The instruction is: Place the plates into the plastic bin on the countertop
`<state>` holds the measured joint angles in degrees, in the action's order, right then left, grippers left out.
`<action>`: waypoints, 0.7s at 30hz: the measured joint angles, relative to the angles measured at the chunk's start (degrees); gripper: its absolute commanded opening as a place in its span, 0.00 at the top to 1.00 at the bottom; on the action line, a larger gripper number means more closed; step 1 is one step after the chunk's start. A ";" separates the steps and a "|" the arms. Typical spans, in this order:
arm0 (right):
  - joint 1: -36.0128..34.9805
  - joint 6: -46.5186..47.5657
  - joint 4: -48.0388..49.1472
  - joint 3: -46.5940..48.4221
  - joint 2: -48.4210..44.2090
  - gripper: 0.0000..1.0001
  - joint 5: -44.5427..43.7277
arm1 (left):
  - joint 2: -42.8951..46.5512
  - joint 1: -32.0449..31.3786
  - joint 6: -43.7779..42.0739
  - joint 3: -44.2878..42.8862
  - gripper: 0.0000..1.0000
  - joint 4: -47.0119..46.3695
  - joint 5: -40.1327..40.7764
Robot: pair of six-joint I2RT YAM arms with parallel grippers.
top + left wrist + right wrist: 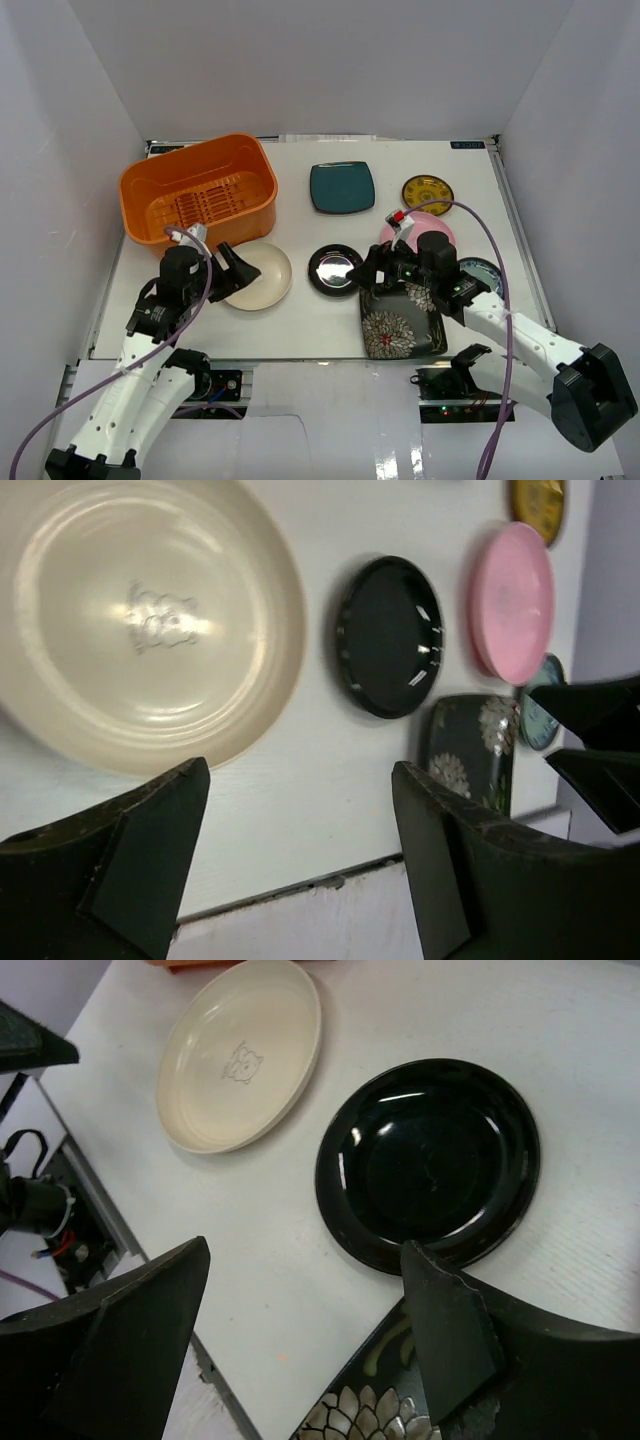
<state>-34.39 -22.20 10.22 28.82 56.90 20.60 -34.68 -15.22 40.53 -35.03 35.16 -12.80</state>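
Observation:
The orange plastic bin [198,190] stands empty at the back left of the white countertop [300,320]. The cream round plate [262,276] [140,620] [240,1055] lies in front of it. My left gripper [240,270] [300,770] is open and empty at that plate's near-left edge. The glossy black round plate [334,269] [430,1160] and the black floral square plate [400,318] [390,1400] lie at mid-table. My right gripper [365,272] [305,1250] is open and empty between them, one finger over the floral plate's corner. The teal plate [341,187], yellow plate and pink plate lie behind it, and the light-blue plate to its right; the right arm partly hides the last two.
Grey walls close the table on three sides. The table's front edge [300,885] runs just below my left gripper. The tips of the two grippers are about a plate's width apart.

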 measured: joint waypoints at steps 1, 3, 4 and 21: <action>-0.11 0.42 -0.20 0.00 -0.17 0.18 -1.09 | -0.26 0.00 0.83 -0.11 0.18 1.88 1.92; -0.24 1.11 -1.09 -0.02 -0.94 0.22 -4.09 | -1.14 0.00 3.45 -0.63 0.19 6.10 6.69; -0.24 1.31 -1.53 -0.13 -1.53 0.23 -6.01 | -1.62 0.00 5.14 -0.83 0.19 8.11 9.42; 0.76 13.88 -13.11 10.40 7.34 0.33 -37.73 | -24.61 0.00 17.20 7.34 0.40 2.51 25.99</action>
<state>-33.63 -8.32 -2.90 39.22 64.25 -17.12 -59.29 -15.22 57.74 -27.68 37.67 13.19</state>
